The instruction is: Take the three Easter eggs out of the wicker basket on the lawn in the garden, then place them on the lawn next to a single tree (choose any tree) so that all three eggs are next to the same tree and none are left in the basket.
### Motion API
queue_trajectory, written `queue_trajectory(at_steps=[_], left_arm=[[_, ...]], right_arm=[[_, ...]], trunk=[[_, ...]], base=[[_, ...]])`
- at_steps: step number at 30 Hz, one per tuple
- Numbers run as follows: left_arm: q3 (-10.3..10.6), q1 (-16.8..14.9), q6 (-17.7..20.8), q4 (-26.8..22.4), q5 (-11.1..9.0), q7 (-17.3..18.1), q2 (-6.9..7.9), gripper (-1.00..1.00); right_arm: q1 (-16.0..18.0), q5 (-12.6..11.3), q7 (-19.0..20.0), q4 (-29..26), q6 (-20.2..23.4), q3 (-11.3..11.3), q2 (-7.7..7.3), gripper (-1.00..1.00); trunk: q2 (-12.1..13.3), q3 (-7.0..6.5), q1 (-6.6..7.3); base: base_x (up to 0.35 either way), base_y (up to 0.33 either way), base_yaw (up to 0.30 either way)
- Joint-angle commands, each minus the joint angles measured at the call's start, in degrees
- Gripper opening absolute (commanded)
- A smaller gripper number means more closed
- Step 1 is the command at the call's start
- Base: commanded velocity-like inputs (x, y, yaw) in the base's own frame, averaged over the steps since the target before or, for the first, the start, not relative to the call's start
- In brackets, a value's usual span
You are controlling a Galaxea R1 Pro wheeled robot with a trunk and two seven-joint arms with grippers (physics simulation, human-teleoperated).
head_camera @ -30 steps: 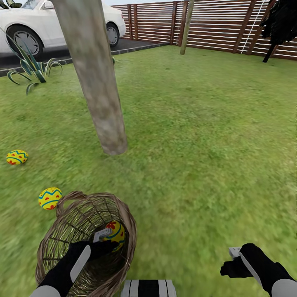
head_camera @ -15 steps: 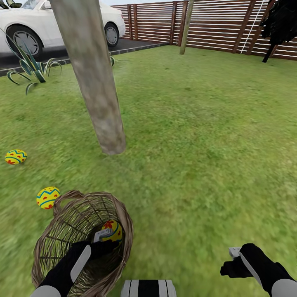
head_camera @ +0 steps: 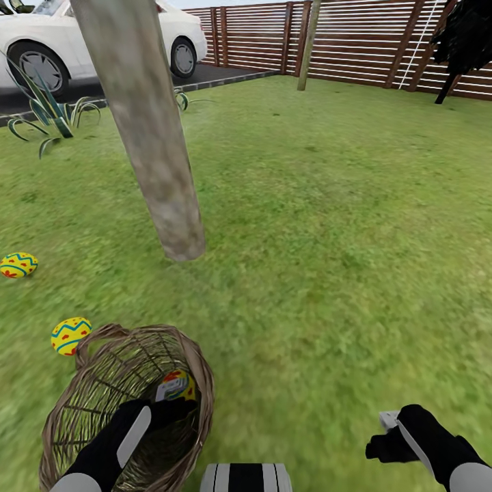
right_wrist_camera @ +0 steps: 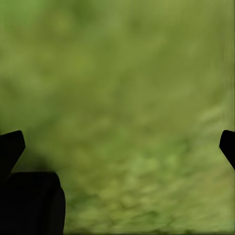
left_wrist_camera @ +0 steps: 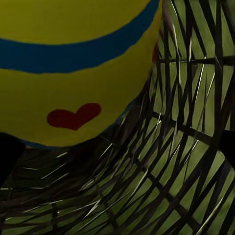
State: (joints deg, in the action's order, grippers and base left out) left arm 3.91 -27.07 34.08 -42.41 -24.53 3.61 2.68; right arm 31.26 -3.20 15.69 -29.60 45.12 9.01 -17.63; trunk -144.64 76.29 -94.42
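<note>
Your left hand (head_camera: 167, 403) reaches down inside the wicker basket (head_camera: 89, 389), which stands on the lawn (head_camera: 328, 225) at the near left in the head view, and its tips sit right at the one Easter egg in the basket (head_camera: 179, 385). In the left wrist view that egg (left_wrist_camera: 73, 63) looms very close against the woven wall (left_wrist_camera: 186, 147), yellow with a blue band and a small red heart-shaped mark, and dark finger tips (left_wrist_camera: 7, 152) show at both edges of the view, so the hand looks spread around the egg; whether it already touches the shell you cannot tell. Your right hand (head_camera: 384, 437) hovers low over bare grass at the near right, and the right wrist view shows its two dark fingers (right_wrist_camera: 10, 147) wide apart with nothing but blurred green between them. Two more eggs lie on the grass left of the basket: the nearer egg (head_camera: 70, 335) just beside the rim, the farther egg (head_camera: 18, 264) at the left edge. The tree trunk (head_camera: 147, 137), mottled grey-brown, meets the ground just beyond the basket, with both loose eggs well to the left of its base. Farther off stand a spiky plant (head_camera: 48, 113), a white car (head_camera: 102, 34), a slatted wooden fence (head_camera: 355, 41) and a dark conifer (head_camera: 465, 41). No writing or label can be read anywhere.
</note>
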Motion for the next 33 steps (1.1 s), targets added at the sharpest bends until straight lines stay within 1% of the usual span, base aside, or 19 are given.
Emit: queue_trajectory(at_steps=[1, 4, 7, 15, 16, 17, 19, 21, 22, 25, 33], left_arm=[[0.1, 0.0, 0.2, -0.1, 0.0, 0.1, 0.07, 1.00], [0.1, 0.0, 0.2, 0.0, 0.0, 0.1, 0.06, 1.00], [0.1, 0.0, 0.2, 0.0, 0.0, 0.1, 0.05, 1.00], [0.0, 0.0, 0.2, -0.1, 0.2, 0.0, 0.28, 1.00], [-0.1, 0.0, 0.2, -0.1, 0.2, 0.0, 0.63, 1.00], [-0.5, 0.0, 0.3, -0.2, 0.3, -0.1, 1.44, 1.00], [-2.1, 0.0, 0.3, -0.6, 0.3, 0.0, 4.63, 1.00], [-2.6, 0.0, 0.3, -0.8, 0.2, 0.0, 6.80, 1.00], [-2.6, 0.0, 0.3, -0.9, 0.3, 0.1, 7.23, 1.00], [-2.7, 0.0, 0.3, -1.5, 0.3, 0.1, 7.63, 1.00], [-2.4, 0.0, 0.3, -1.7, 0.4, 0.0, 7.09, 1.00]], right_arm=[[0.0, -0.3, 0.0, 0.1, 0.2, 0.4, -0.05, 1.00], [0.0, -0.3, 0.0, 0.2, 0.2, 0.4, 0.03, 1.00], [0.0, -0.3, 0.0, 0.3, 0.2, 0.4, 0.43, 1.00], [0.0, -0.3, 0.0, 0.3, 0.2, 0.4, 0.52, 1.00], [0.0, -0.3, 0.0, 0.3, 0.2, 0.4, 0.51, 1.00], [0.0, -0.3, 0.0, 0.3, 0.2, 0.4, 0.50, 1.00], [0.0, -0.3, 0.0, 0.3, 0.2, 0.4, 0.49, 1.00], [0.0, -0.3, 0.0, 0.3, 0.2, 0.4, 0.49, 1.00], [0.0, -0.3, 0.0, 0.3, 0.2, 0.4, 0.49, 1.00], [0.0, -0.3, 0.0, 0.3, 0.2, 0.4, 0.49, 1.00], [0.0, -0.3, 0.0, 0.3, 0.2, 0.4, 0.45, 1.00]], trunk=[[0.0, 0.04, 0.01], [0.0, 0.04, 0.01], [0.0, 0.04, 0.01], [0.0, 0.04, 0.01], [0.0, 0.04, 0.01], [0.0, 0.04, 0.01], [0.0, 0.04, 0.01], [0.0, 0.04, 0.01], [0.0, 0.04, 0.01], [0.0, 0.04, 0.01], [0.0, 0.04, 0.01]], base=[[0.002, 0.000, 0.000], [0.000, 0.000, 0.000], [0.000, 0.000, 0.000], [0.000, 0.000, 0.000], [0.000, 0.000, 0.000], [0.000, 0.000, 0.000], [0.000, 0.000, 0.000], [0.000, 0.000, 0.000], [0.000, 0.000, 0.000], [0.000, 0.000, 0.000], [0.000, 0.000, 0.000]])
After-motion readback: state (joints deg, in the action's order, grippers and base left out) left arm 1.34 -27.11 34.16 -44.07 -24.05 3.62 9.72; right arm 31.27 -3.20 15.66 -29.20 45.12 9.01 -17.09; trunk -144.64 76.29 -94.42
